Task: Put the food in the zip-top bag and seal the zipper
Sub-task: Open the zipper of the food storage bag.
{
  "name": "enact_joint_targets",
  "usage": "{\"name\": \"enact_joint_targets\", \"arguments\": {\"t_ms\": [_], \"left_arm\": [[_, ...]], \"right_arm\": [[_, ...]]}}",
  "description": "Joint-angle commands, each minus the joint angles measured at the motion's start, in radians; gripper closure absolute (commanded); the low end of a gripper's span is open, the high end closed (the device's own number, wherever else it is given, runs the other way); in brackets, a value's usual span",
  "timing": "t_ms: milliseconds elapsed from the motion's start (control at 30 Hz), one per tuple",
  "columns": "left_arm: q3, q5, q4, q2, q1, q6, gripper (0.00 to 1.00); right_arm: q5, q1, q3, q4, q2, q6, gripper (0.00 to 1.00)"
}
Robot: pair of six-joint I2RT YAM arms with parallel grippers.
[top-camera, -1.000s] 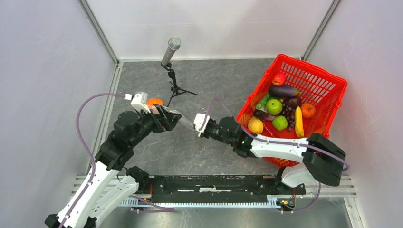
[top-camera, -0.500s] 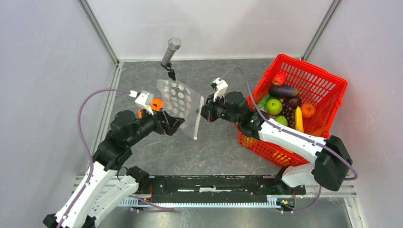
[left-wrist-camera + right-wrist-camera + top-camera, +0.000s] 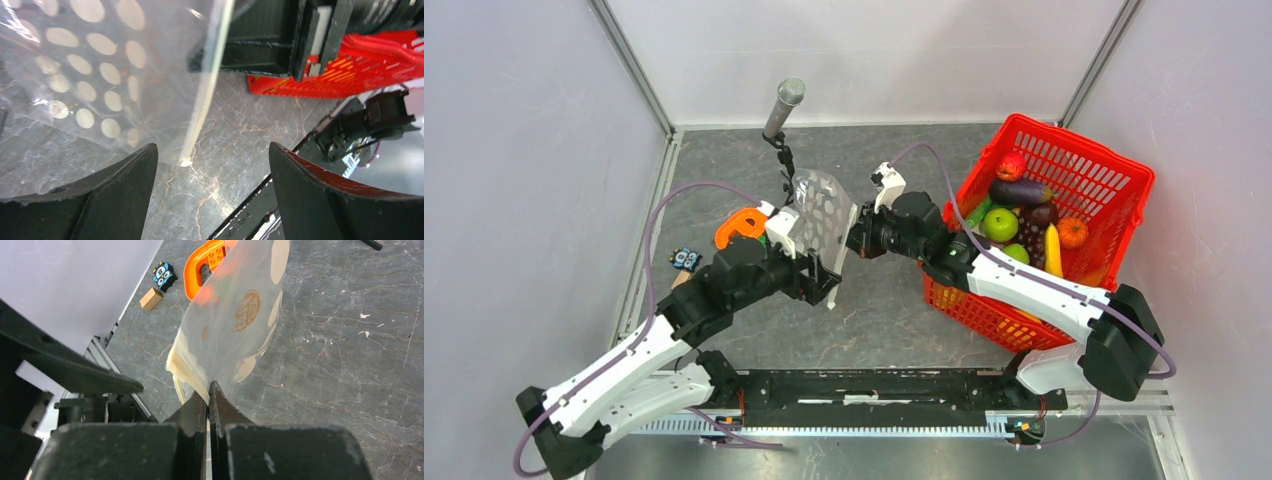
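Zip-top bag (image 3: pixel 822 212) hangs pinched in the outstretched right gripper (image 3: pixel 854 240); the left gripper (image 3: pixel 212 155), arm extended, gapes wide facing its zipper (image 3: pixel 206 100).

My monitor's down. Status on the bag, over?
Right gripper shut on zip-top bag, held aloft. Left gripper open, zipper end between its fingers. Food in red basket. No obstruction seen.

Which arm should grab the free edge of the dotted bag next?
Left. The left fingers stand open with the zipper hanging between them; the right fingers are shut on the zip-top bag, holding it up.
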Motion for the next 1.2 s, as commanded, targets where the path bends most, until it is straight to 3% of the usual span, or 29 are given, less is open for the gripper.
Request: {"name": "enact_joint_targets", "arguments": {"t_ms": [0,133,233,1167], "left_arm": [[-0.022,-0.218,0.117,0.048,-0.132,0.053,0.15],[-0.067,-0.438,0.184,0.059,-0.198,0.071,0.16],[-0.085,-0.501,0.239,0.051,-0.199,0.089,0.21],[-0.076,-0.600,0.419,0.208,-0.199,0.126,0.23]], "right_arm": [[0.046,-0.008,0.046,0.017,-0.005,0.063,1.00],[0.041,-0.010,0.032,0.042,-0.022,0.082,1.00],[0.030,-0.011,0.028,0.038,-0.022,0.083,1.00],[0.057,-0.011,-0.019,0.020,-0.067,0.073,1.00]]}}
